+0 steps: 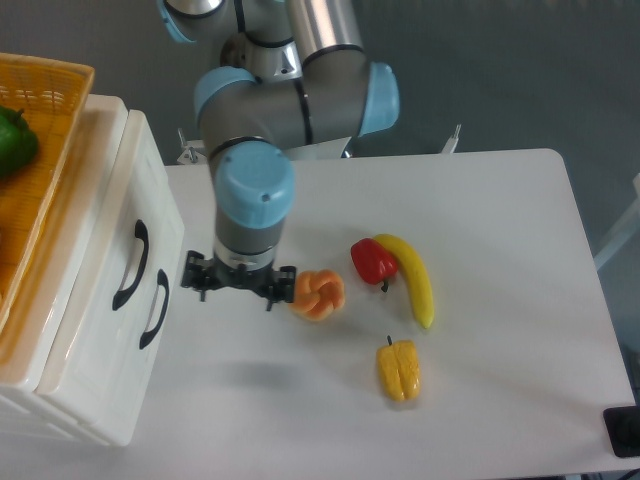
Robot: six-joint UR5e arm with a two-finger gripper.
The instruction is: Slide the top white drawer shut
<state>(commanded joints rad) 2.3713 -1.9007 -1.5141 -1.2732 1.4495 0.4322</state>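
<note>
Now the open gripper hangs just to the right of the top white drawer point(120, 225), whose long front faces it.

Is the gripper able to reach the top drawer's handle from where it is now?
Probably yes. The gripper hangs just right of the top drawer, and nothing lies between it and the handle. The orange knot-shaped thing is on its other side.

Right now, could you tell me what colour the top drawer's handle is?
Black, clearest in the fixed camera view: handle.
</note>
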